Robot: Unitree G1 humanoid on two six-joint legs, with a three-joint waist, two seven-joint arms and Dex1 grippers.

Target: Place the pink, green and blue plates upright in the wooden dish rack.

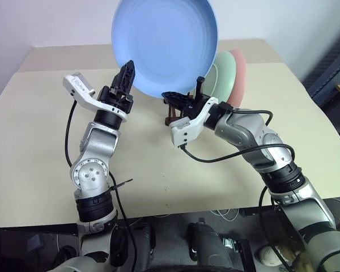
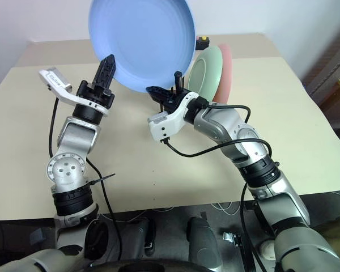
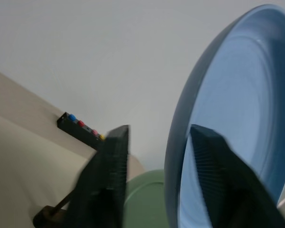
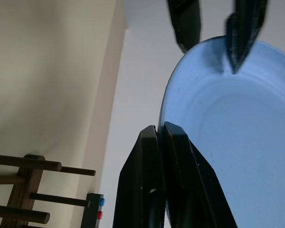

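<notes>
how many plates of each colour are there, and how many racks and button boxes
round blue plate: 1
round green plate: 1
round pink plate: 1
dark wooden dish rack: 1
small black box with coloured buttons: 1
total: 5

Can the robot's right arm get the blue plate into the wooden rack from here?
Probably yes. The right gripper pinches the blue plate right above the wooden dish rack; the green plate and pink plate stand behind.

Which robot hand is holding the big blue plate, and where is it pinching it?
The right gripper pinches the blue plate at its lower rim. The left gripper is open around the plate's edge, not squeezing it.
</notes>
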